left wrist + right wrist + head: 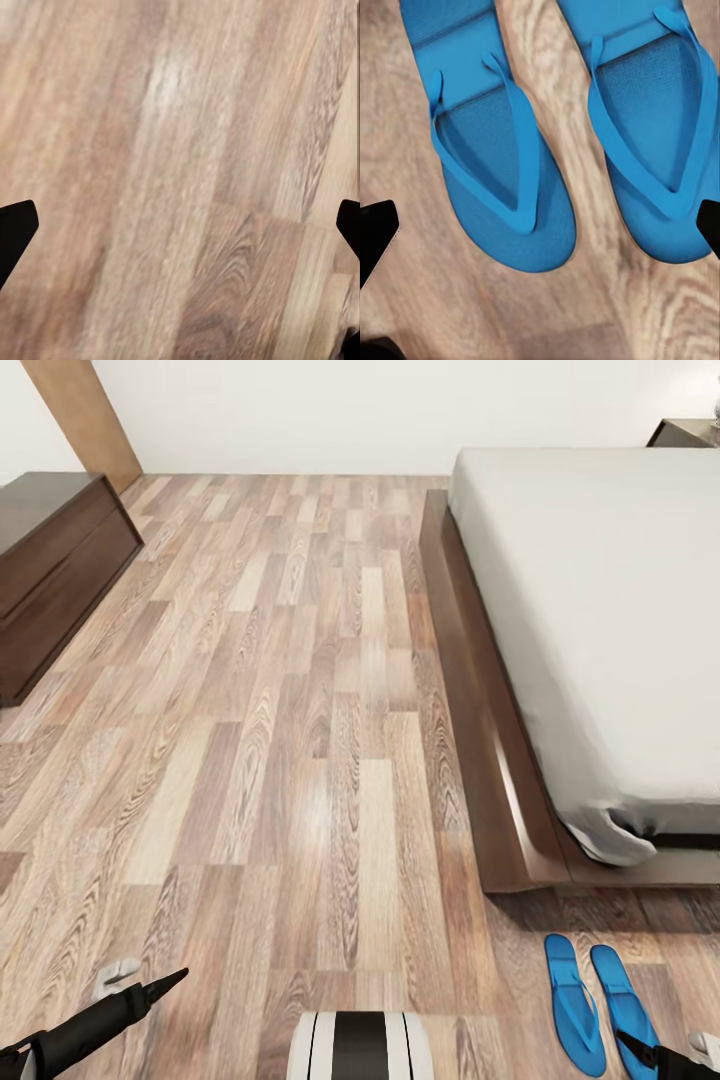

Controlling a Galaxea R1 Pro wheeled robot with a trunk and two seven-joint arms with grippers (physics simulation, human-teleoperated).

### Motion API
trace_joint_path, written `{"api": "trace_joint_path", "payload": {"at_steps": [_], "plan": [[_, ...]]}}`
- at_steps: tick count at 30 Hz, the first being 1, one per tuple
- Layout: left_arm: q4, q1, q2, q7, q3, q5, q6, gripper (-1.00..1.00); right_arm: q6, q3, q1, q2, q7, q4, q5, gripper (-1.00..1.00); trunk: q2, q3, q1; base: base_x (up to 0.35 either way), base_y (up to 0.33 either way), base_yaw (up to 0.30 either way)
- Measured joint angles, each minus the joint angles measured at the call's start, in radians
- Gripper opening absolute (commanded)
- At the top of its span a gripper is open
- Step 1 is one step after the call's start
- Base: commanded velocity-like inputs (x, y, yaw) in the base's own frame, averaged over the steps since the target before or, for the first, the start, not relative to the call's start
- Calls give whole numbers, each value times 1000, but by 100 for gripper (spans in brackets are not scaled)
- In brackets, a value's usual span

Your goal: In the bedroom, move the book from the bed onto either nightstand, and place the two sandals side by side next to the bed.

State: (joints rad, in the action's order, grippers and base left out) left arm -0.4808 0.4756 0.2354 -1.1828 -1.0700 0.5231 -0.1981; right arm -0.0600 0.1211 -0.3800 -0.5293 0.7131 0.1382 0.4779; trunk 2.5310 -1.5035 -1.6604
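Left gripper in the head view hangs low over bare wood-plank floor at the near left; its state cannot be judged from this view. Right gripper sits at the near right corner, over the right-hand one of the two sandals, which lie side by side on the floor just beyond the foot end of the bed. A nightstand shows at the far right beside the bed head; no book is visible on the mattress from this angle. The sandal step looks complete, so the next move calls for lifting clear without dragging a strap. In the left wrist view, the dark fingertips stand wide apart with nothing between them, over plain floor. In the right wrist view, the fingertips are likewise spread and empty, above both sandals; each is bright blue, flat, with a thin Y-shaped strap and rounded end, close together but not touching.
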Motion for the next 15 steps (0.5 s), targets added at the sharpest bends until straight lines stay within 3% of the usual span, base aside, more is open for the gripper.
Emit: {"api": "trace_joint_path", "payload": {"at_steps": [15], "plan": [[0, 0, -3, 1, 0, 1, 0, 100, -1, 0, 0, 0, 0, -4, 0, 100, -4, 58, 7, 0, 0, 0]]}}
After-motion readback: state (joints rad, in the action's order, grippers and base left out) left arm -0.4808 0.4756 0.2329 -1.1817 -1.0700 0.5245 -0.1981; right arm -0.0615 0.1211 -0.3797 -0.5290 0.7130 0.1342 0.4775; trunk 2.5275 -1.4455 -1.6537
